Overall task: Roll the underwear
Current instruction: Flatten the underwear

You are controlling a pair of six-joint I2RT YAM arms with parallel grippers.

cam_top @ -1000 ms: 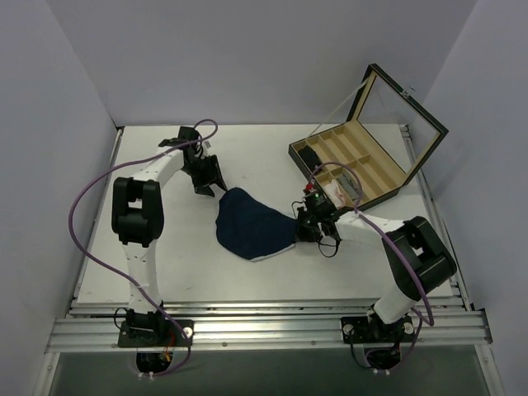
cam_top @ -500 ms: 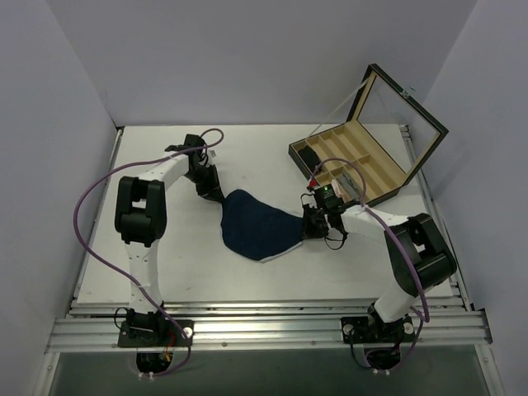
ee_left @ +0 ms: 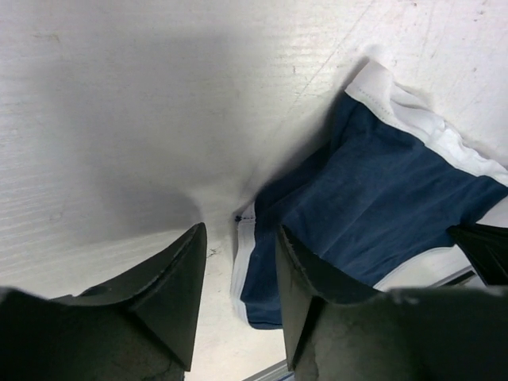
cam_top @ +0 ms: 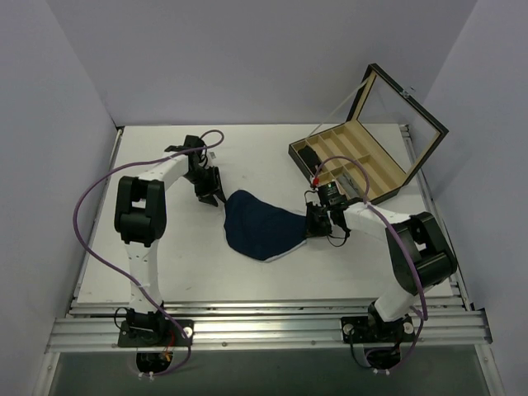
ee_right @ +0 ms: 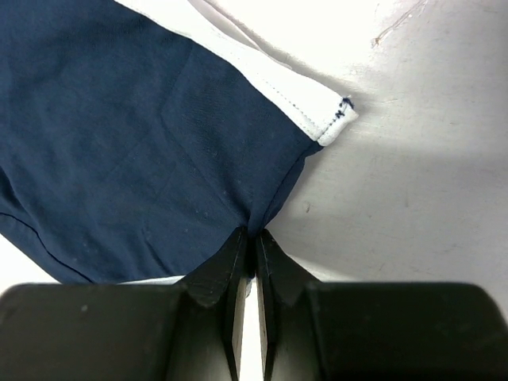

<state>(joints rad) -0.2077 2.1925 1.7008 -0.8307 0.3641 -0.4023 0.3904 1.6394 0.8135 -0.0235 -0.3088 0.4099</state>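
The underwear (cam_top: 262, 229) is being shown lying flat on the white table (cam_top: 247, 157), spread between the two claws. The right gripper (ee_right: 252, 234) is being kept all but together, a hem of navy cloth being pinched at its tips, where creases are being drawn in. The pinched edge itself is being hidden by the fingers, and a white-trimmed corner is lying just beyond them. The left gripper (ee_left: 242, 234) is being held with its jaws apart, just off the garment's opposite end. A strip of white trim is being seen through the gap, but whether any cloth is lying between the fingers cannot be told. The garment's far side is being cut off by the left wrist view's edge. Beyond the right claw, an open wooden divided box (cam_top: 363, 161) is being shown, its contents too small to make out.
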